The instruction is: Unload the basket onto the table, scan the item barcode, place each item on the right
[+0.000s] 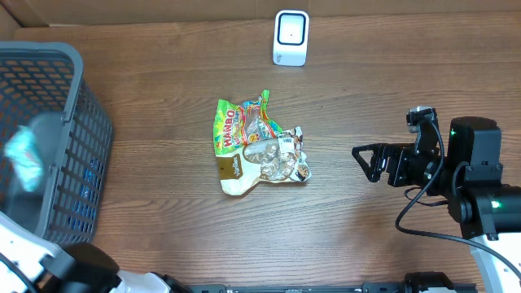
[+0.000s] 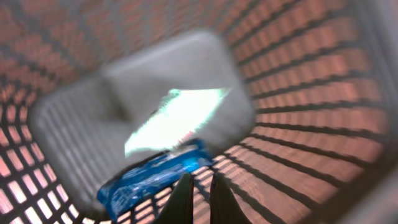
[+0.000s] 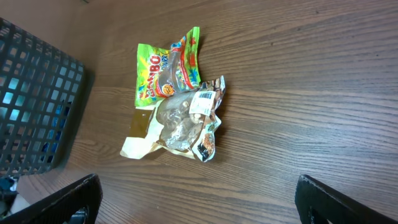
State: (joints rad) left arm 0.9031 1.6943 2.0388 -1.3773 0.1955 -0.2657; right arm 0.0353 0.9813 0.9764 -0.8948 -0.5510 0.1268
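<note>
Blue packet (image 2: 152,180) lies on the basket (image 2: 298,93) floor at 9 o'clock, well below the left gripper (image 2: 200,182), pinched shut. Reach down for it, confirm the hold, then head for the scanner (image 1: 291,37) at 12 o'clock. Right gripper (image 1: 370,161) stands wide.

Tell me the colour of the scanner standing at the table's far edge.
White scanner with a pale, dark-framed window; overhead view.
</note>
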